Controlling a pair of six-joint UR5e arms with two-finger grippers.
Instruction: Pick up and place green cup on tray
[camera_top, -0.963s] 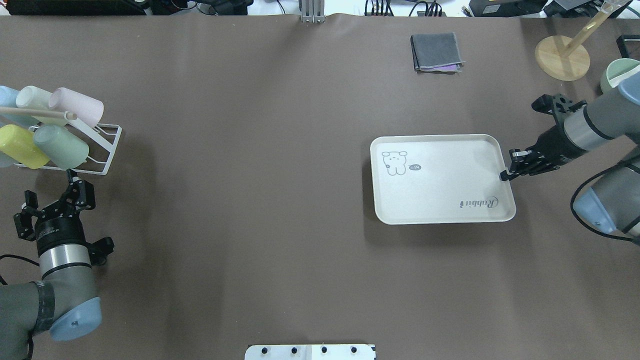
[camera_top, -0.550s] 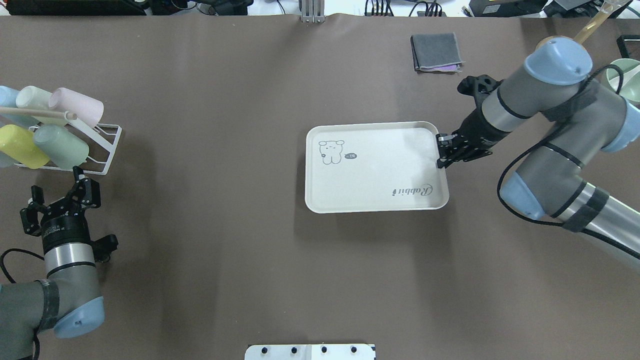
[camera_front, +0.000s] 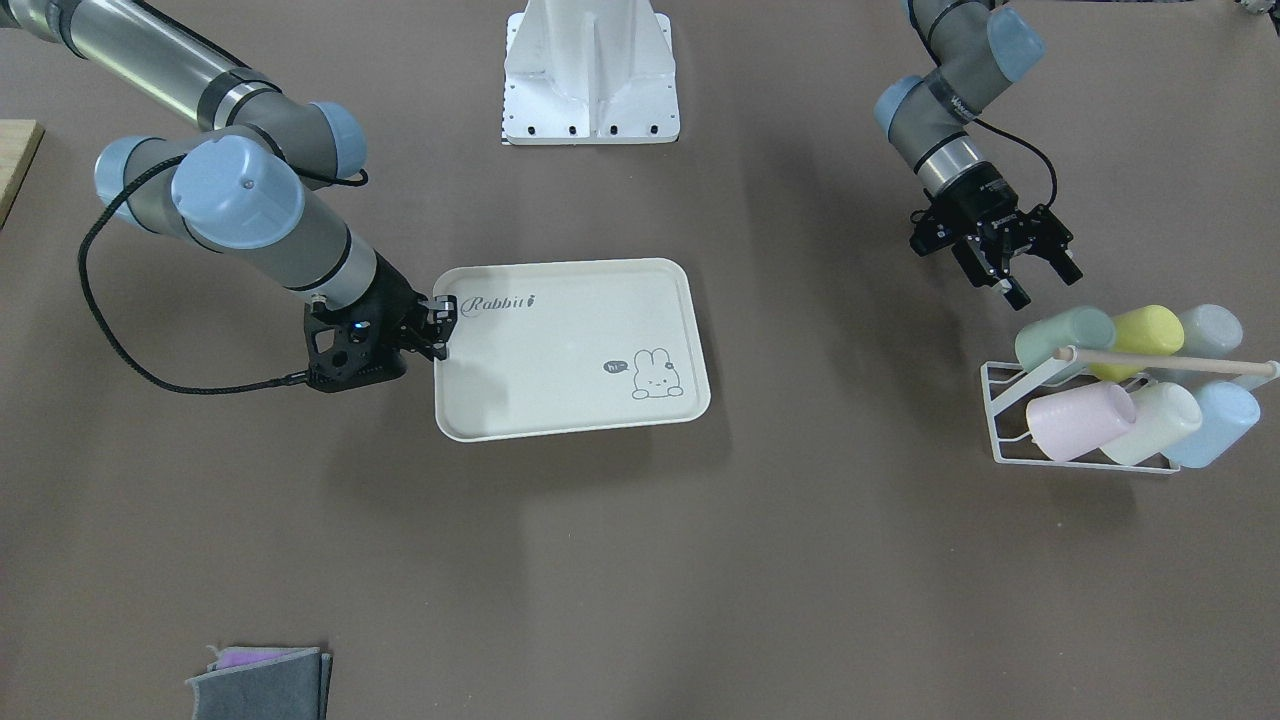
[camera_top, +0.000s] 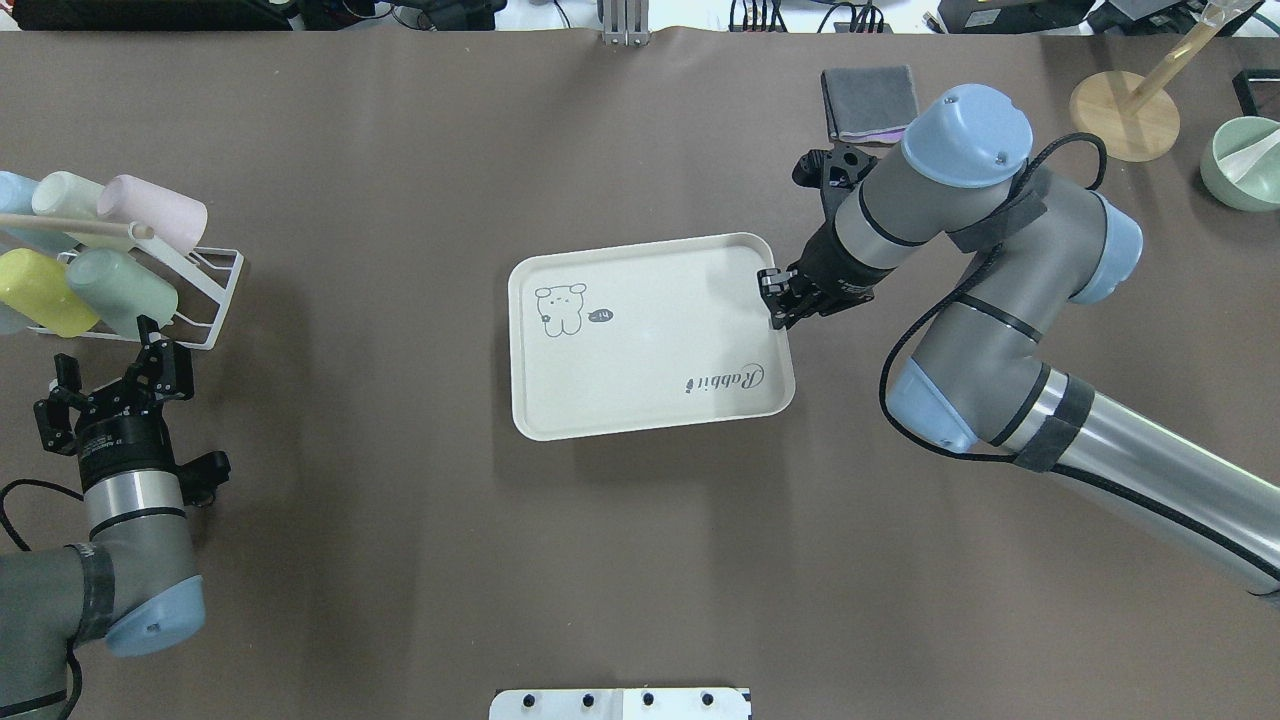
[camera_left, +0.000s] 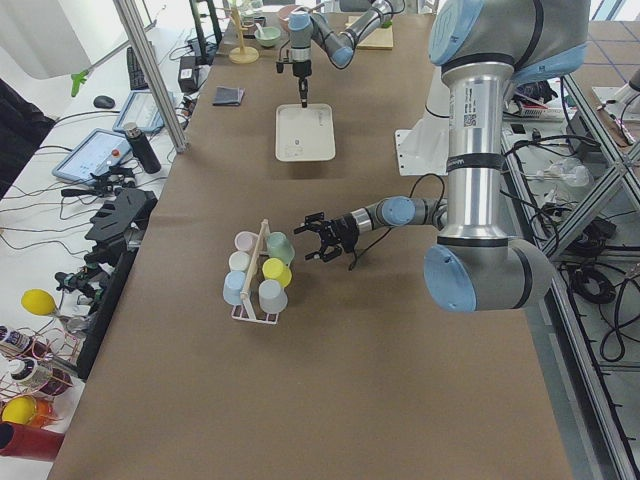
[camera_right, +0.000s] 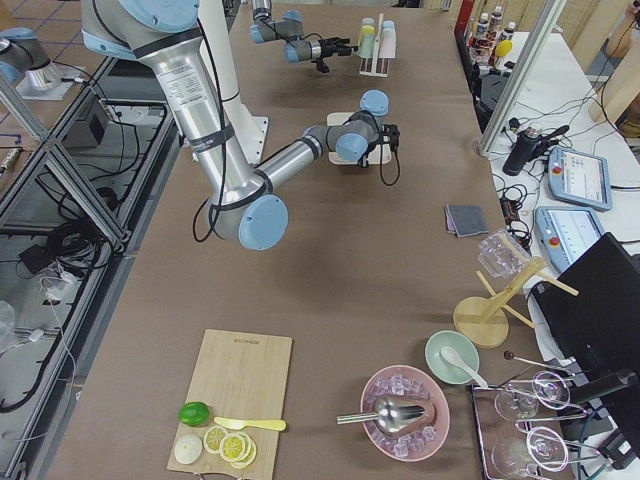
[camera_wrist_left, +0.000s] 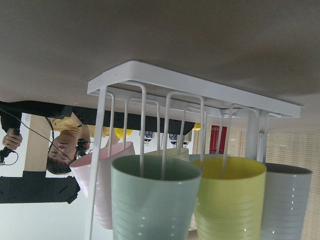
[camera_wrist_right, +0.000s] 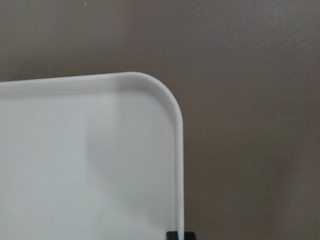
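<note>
Overhead exterior: right gripper has carried the tray farther left.

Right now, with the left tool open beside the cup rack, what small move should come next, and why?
Probably ease the left tool forward toward the mint-green plastic cup, so its open fingers straddle it. That cup hangs upside down on the white wire rack, nearest the tool, ungrasped, while the right tool grips the edge of the cream-white rectangular tray.
</note>
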